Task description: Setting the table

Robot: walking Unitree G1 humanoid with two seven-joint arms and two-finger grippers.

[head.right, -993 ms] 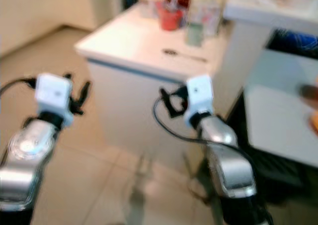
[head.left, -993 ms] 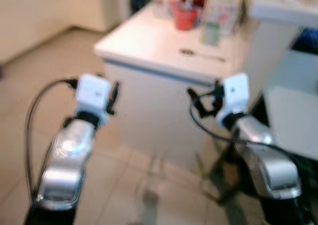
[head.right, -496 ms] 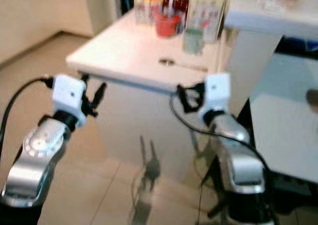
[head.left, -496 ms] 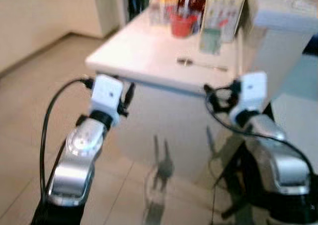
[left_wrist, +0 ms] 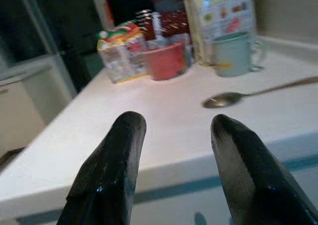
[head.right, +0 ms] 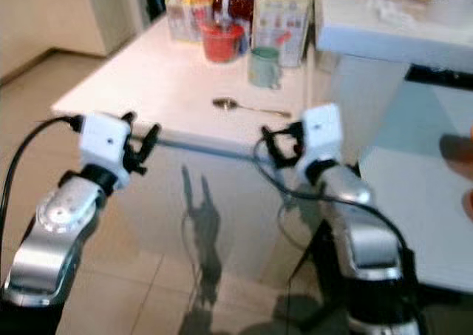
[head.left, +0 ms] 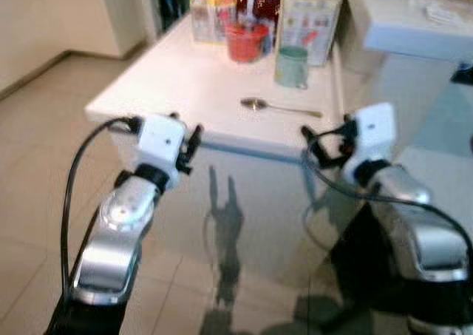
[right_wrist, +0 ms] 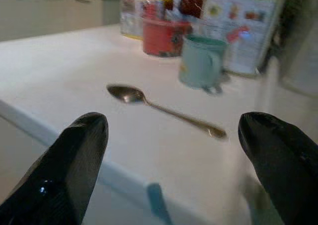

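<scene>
A metal spoon lies on the white table, bowl end toward my left. Behind it stand a pale green mug and a red cup. Both arms are raised in front of the table's near edge. My left gripper is open and empty, higher than the edge, left of the spoon. My right gripper is open wide and empty, higher than the edge near the spoon's handle end. In the right wrist view the spoon lies ahead between the fingers.
Cartons and bottles and a tall printed carton crowd the table's far end. A white counter rises at the right, with a lower pale surface beside my right arm. Tiled floor lies to the left.
The camera has come closer to the table, so the tabletop and spoon now sit nearer and lower in view. Both grippers stay open, now up at the table's edge.
</scene>
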